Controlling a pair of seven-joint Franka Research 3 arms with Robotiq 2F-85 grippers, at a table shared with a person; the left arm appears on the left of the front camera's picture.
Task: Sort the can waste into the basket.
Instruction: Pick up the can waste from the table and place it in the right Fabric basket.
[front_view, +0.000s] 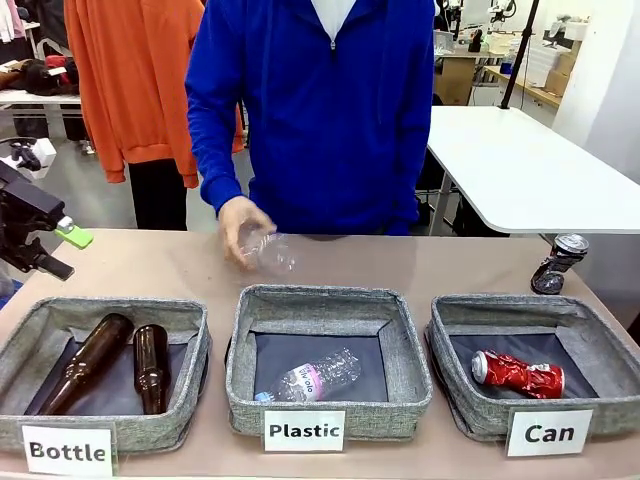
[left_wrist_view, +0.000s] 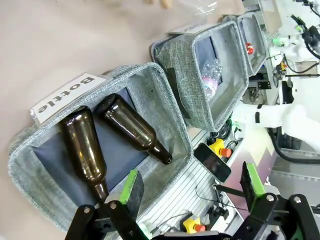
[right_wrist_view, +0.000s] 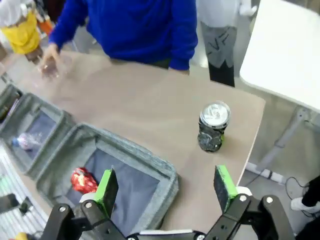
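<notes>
Basket (front_view: 520, 306) beside Plastic bin (front_view: 243, 372) holds red can (front_view: 517, 374), dark can (front_view: 558, 264) behind.

Right of centre in my right wrist view, the dark crushed can (right_wrist_view: 213, 127) stands with nothing over it. Bare tabletop (right_wrist_view: 150, 105) rings it, and the table's edge runs near it on the right. At the front view's lower right the Can basket (front_view: 520, 305) is open on top; the red can (front_view: 517, 374) lies on its floor, with bare floor behind. The person's hand (front_view: 245, 228), holding a clear plastic bottle (front_view: 268, 250), blocks the upper middle, well apart from the dark crushed can.
</notes>
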